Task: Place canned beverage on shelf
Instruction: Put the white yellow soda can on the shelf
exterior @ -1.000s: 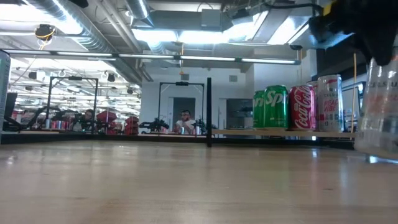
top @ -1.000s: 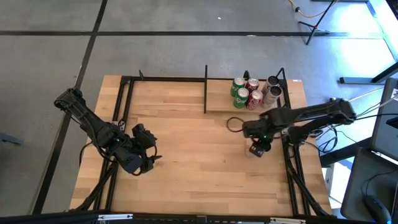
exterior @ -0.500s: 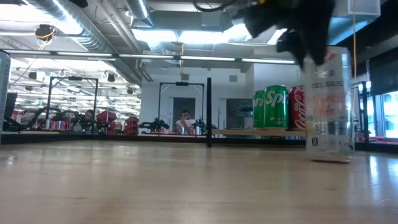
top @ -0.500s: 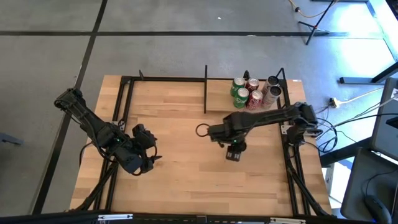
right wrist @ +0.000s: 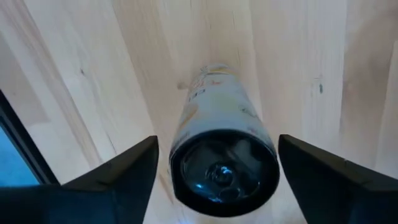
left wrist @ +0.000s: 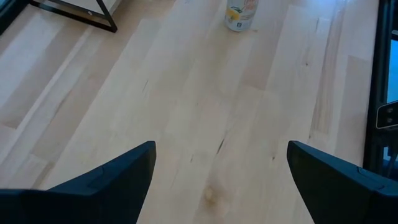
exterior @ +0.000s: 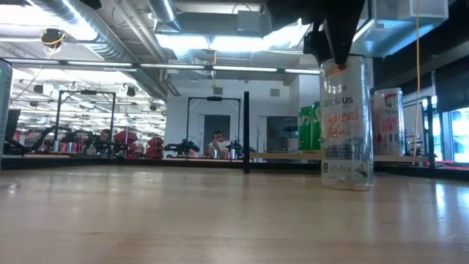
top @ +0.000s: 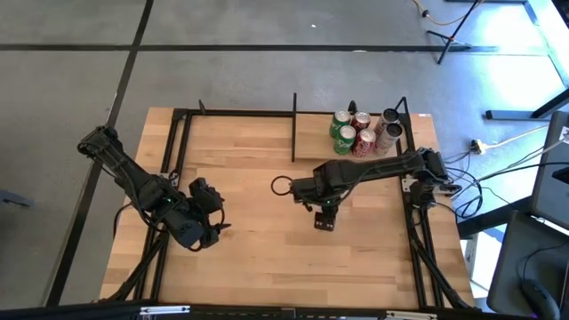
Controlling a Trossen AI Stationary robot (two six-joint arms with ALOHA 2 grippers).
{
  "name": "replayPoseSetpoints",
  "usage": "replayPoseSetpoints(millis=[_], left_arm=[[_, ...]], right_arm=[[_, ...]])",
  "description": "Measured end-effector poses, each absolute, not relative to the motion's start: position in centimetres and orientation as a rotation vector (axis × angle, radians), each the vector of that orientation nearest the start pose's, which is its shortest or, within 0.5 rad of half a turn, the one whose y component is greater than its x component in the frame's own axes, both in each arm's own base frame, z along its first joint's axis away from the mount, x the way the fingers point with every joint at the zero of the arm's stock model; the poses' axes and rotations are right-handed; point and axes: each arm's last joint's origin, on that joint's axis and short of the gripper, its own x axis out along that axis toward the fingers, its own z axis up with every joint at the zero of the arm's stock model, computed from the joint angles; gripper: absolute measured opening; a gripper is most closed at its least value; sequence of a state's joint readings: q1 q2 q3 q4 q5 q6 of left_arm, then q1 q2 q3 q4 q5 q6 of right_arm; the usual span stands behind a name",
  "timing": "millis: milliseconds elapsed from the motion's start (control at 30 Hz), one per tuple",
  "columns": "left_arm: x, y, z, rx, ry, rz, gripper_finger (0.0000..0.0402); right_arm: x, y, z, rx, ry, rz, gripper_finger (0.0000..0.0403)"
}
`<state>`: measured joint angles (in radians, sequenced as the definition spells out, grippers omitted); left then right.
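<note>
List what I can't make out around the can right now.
Low view: the can blocks some of the shelf cans behind it.
High view: right end effector covers the can.
Left wrist view: picture edge cuts off the can's top; label unreadable.

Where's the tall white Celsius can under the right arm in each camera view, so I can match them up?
High view: mostly hidden beneath the right gripper, mid-table.
Low view: the can stands upright, right of centre, the gripper above its top.
Left wrist view: small, at the top edge.
Right wrist view: seen from above, centred between the open fingers.
Shared landmark: the shelf, behind the can.
</note>
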<state>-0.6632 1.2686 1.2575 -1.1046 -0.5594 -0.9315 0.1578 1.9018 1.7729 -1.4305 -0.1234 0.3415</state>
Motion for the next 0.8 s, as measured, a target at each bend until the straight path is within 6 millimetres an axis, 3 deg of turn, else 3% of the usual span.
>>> replayPoseSetpoints(millis=[133, 267, 533, 667, 800], left_arm=[[18.9, -12.8, 33.0, -0.222, 0.848, 0.324, 0.035], [18.8, -12.8, 33.0, -0.221, 0.849, 0.324, 0.035], [18.8, -12.8, 33.0, -0.22, 0.849, 0.325, 0.035], [18.8, -12.8, 33.0, -0.219, 0.85, 0.325, 0.035], [18.8, -12.8, 33.0, -0.219, 0.849, 0.326, 0.035]], right_arm=[[34.7, 5.9, 29.4, 0.244, 1.563, -0.044, 0.0334], [33.5, 5.7, 31.9, 0.261, 1.483, -0.043, 0.0339], [28.0, 6.7, 37.7, 0.147, 1.159, -0.181, 0.0337], [25.2, 7.5, 37.9, 0.116, 1.024, -0.231, 0.0337], [22.7, 8.2, 36.2, 0.118, 0.946, -0.301, 0.0337]])
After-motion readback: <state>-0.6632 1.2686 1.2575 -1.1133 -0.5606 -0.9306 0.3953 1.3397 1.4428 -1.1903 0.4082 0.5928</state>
